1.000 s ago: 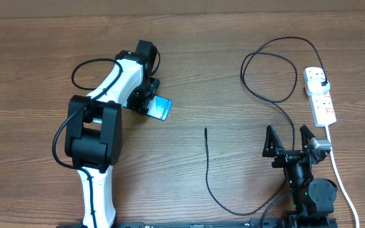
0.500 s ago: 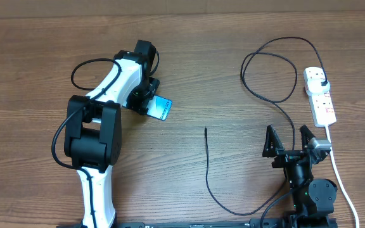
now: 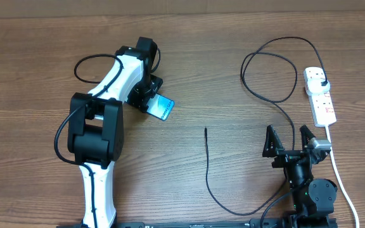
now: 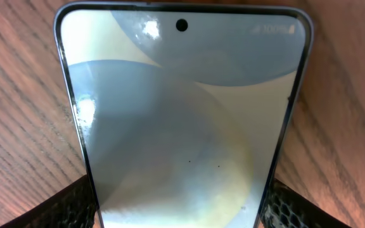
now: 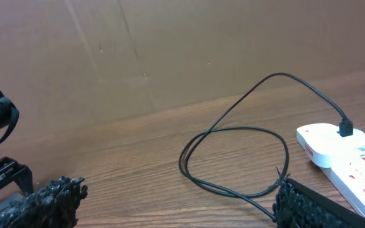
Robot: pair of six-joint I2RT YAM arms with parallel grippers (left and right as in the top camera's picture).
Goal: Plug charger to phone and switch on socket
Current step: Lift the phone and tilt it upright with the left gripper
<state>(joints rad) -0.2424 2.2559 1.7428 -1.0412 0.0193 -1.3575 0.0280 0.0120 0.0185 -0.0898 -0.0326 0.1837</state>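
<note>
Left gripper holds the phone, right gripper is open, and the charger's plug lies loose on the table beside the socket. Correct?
Not quite: the charger's plug sits in the socket, as the right wrist view shows. The left gripper does hold the phone, and the right gripper is open.

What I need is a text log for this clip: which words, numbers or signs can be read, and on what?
"100%", faint, beside a battery sign: top right corner of the phone screen, left wrist view.
Red marks on the power strip: too small to read.
Print on the phone's blue face, overhead view: too small to read.
No other text shows.
</note>
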